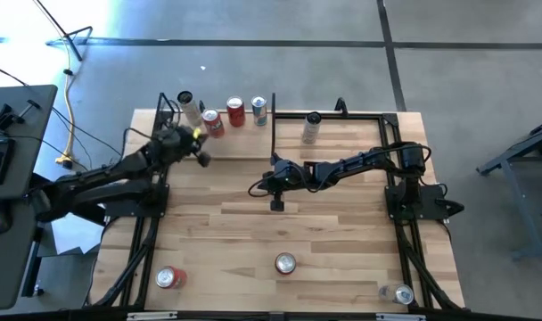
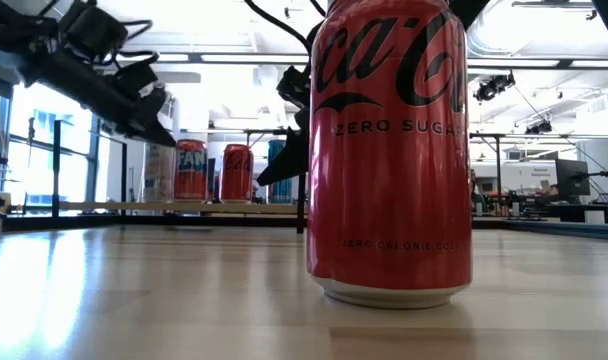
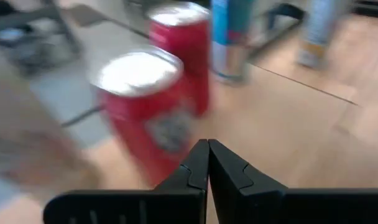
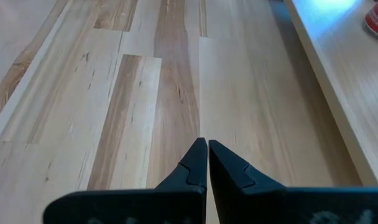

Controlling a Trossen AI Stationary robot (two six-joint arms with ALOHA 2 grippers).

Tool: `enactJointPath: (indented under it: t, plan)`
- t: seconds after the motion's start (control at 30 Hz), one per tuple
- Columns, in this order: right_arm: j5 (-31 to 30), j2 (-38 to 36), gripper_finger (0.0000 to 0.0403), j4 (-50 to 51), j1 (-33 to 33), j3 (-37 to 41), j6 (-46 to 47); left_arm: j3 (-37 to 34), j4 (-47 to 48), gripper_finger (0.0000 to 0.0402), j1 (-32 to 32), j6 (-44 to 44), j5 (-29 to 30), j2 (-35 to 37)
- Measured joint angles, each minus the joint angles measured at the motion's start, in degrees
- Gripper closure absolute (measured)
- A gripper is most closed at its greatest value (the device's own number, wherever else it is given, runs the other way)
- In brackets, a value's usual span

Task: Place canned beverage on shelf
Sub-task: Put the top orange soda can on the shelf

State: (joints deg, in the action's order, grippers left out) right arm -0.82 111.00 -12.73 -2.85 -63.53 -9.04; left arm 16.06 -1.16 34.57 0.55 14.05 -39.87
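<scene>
Shelf: the small pale-wood shelf with thin black rod frames [image 1: 280, 134] runs along the left half of the far edge of my slatted wooden worktop [image 1: 342, 232].
Done so far: four upright cans stand in a row along the shelf: a pale can [image 1: 192, 111], a red can with a silver top [image 1: 212, 123], a second red can [image 1: 235, 111] and a blue-and-silver can [image 1: 258, 110]. A slim silver can [image 1: 312, 127] stands apart on the worktop, to the right of the shelf.
Left to do: besides that slim can, three cans remain well short of the shelf, along the worktop's near edge: a red can [image 1: 169, 277], a red Coca-Cola can [image 1: 285, 263] and a silver can [image 1: 401, 293]. I judge the job about halfway.
My left fingers [image 1: 202, 157]: pressed together, holding nothing, just in front of the shelf's red cans.
My right fingers [image 1: 276, 204]: pressed together, holding nothing, over bare worktop, in front of the shelf's right end.
Writing: the nearest red can in the low view [image 2: 389, 150] reads "Coca-Cola" in black script, "ZERO SUGAR" and, smaller, "ZERO CALORIE COLA".
More writing: on the shelf behind it, an orange can [image 2: 190, 170] shows "FAN"; the next red can carries Coca-Cola script.
</scene>
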Motion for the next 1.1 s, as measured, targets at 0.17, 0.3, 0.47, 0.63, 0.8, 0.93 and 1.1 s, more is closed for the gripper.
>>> enactJointPath:
  t: [0.17,0.3,0.47,0.63,0.8,0.93,1.1]
  plan:
    - [0.00,0.00,0.0403,-0.02,0.00,0.00,0.02,-6.05,-12.36,0.0401,-4.27,-3.18,-0.07,-3.53]
    - [0.00,0.00,0.0403,-0.03,0.00,0.00,0.02,-7.00,-19.33,0.0401,-4.22,-5.88,2.22,-7.75]
    - [0.00,0.00,0.0403,-0.20,0.00,0.00,0.02,-7.00,-26.12,0.0401,-4.19,-5.47,2.55,-13.56]
    - [0.00,0.00,0.0403,-0.22,0.00,0.00,0.02,-6.84,-30.85,0.0401,-3.67,-6.35,2.82,-18.78]
    - [-0.01,0.00,0.0403,-0.20,0.00,0.00,0.02,-4.96,-30.87,0.0401,-2.10,-5.28,4.87,-23.21]
    - [0.00,0.00,0.0403,-0.20,0.00,0.00,0.02,-3.82,-30.60,0.0401,-0.65,-4.48,7.27,-25.57]
    - [0.00,0.00,0.0403,-0.01,0.00,0.00,0.02,-3.72,-27.32,0.0401,0.32,-3.42,11.15,-25.42]
